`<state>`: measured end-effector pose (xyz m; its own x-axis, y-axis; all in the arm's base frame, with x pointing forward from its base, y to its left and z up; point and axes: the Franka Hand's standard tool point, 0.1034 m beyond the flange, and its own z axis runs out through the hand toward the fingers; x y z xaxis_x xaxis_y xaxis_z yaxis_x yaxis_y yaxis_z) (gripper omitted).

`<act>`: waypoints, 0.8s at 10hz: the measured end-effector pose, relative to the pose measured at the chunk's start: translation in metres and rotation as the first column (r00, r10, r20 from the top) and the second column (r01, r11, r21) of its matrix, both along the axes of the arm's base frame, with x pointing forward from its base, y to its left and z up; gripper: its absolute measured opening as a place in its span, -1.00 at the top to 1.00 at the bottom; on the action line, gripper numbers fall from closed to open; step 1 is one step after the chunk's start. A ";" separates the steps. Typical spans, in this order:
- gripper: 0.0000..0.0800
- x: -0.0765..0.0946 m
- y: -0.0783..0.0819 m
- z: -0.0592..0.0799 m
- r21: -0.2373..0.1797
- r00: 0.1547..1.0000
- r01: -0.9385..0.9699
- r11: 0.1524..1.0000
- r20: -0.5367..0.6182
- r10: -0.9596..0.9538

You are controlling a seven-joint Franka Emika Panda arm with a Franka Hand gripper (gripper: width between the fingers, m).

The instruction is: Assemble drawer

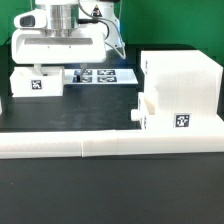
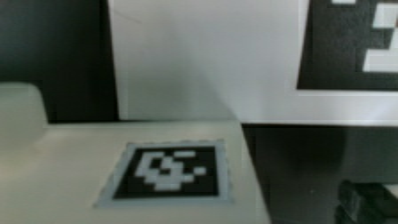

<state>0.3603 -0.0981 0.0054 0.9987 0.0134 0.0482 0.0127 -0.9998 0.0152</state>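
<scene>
A small white drawer tray (image 1: 38, 82) with a black-and-white tag lies at the exterior view's left. My gripper (image 1: 53, 62) hangs low beside it. In the wrist view the tray's tagged face (image 2: 169, 170) fills the lower part. One dark finger (image 2: 366, 200) shows beside the tray, with a gap to the tray's edge. The other finger is out of view. The jaws look spread wide and hold nothing. The large boxy housing (image 1: 182, 80) stands at the exterior view's right. A knobbed tray (image 1: 160, 117) with a tag sits at the housing's front.
The marker board (image 1: 102, 75) lies flat between the left tray and the housing and also shows in the wrist view (image 2: 249, 50). A long low white border rail (image 1: 100, 147) runs across the front of the black table.
</scene>
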 end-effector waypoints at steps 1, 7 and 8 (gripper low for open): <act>-0.62 -0.001 0.000 0.000 0.000 1.000 0.000 1.000 -0.001 0.000; 0.71 -0.001 0.000 0.000 0.000 1.000 0.000 1.000 -0.001 0.000; 0.90 -0.001 0.000 0.000 0.000 1.000 0.000 1.000 -0.001 0.000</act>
<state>0.3595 -0.0982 0.0050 0.9988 0.0130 0.0477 0.0123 -0.9998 0.0155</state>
